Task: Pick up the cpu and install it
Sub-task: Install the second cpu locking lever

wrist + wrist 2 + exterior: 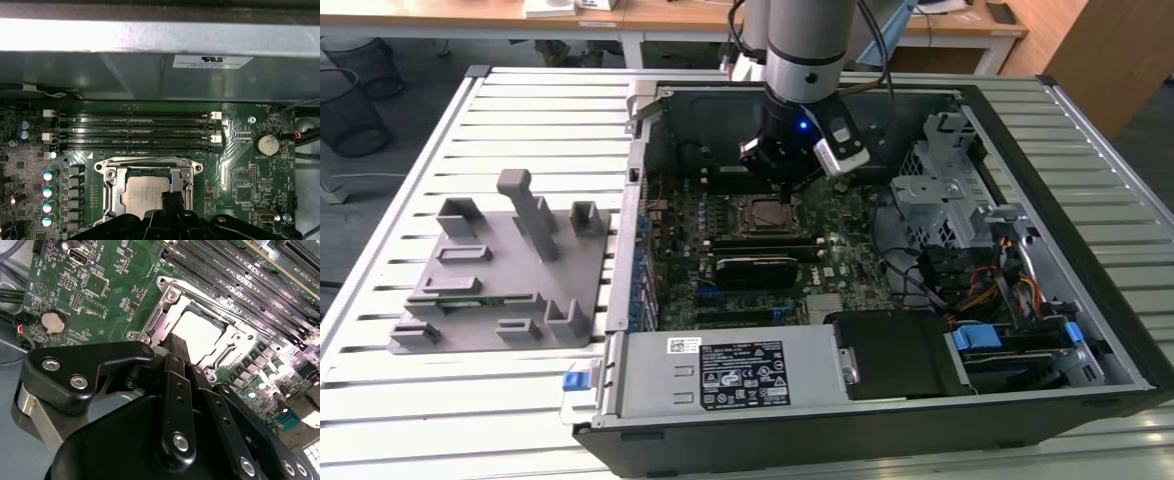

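Note:
The cpu (142, 192) lies flat inside the metal socket frame (111, 192) on the green motherboard (841, 250), silvery top plate up. In the second wrist view the cpu (200, 332) shows as a bright square in the socket frame (155, 320). My gripper (170, 199) hangs right over the socket, its black fingertips drawn together at one edge of the chip, with nothing visible between them. In the exterior view the gripper (781, 195) is low inside the open computer case, just above the socket frame (767, 213).
The case walls (634, 200) ring the board. Memory slots (135, 130) and a coin battery (266, 145) lie close to the socket. A labelled power supply (720, 375), drive cage (941, 190) and cables (987, 290) fill the case. A grey fixture (507, 270) sits on the slatted table.

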Robot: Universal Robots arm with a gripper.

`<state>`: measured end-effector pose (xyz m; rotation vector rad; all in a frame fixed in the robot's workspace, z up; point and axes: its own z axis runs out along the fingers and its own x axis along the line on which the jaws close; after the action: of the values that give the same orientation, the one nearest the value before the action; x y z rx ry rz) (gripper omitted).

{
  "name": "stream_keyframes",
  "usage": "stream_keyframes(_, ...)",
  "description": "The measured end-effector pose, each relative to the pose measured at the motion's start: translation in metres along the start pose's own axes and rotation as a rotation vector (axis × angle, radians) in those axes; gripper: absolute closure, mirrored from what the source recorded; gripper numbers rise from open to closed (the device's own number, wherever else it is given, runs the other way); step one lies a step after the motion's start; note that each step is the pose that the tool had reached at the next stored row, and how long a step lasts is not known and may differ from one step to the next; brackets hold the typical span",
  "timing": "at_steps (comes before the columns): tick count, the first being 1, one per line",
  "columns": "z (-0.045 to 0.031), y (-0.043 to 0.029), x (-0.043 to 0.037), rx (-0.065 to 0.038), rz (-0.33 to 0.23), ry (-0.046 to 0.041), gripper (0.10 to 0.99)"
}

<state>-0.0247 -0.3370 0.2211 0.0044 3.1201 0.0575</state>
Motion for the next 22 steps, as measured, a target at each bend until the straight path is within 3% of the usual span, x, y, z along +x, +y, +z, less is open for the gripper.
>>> stream_keyframes(22, -0.0002, -0.0048, -0.0001, 0.000, 0.000, 0.0000, 0.976)
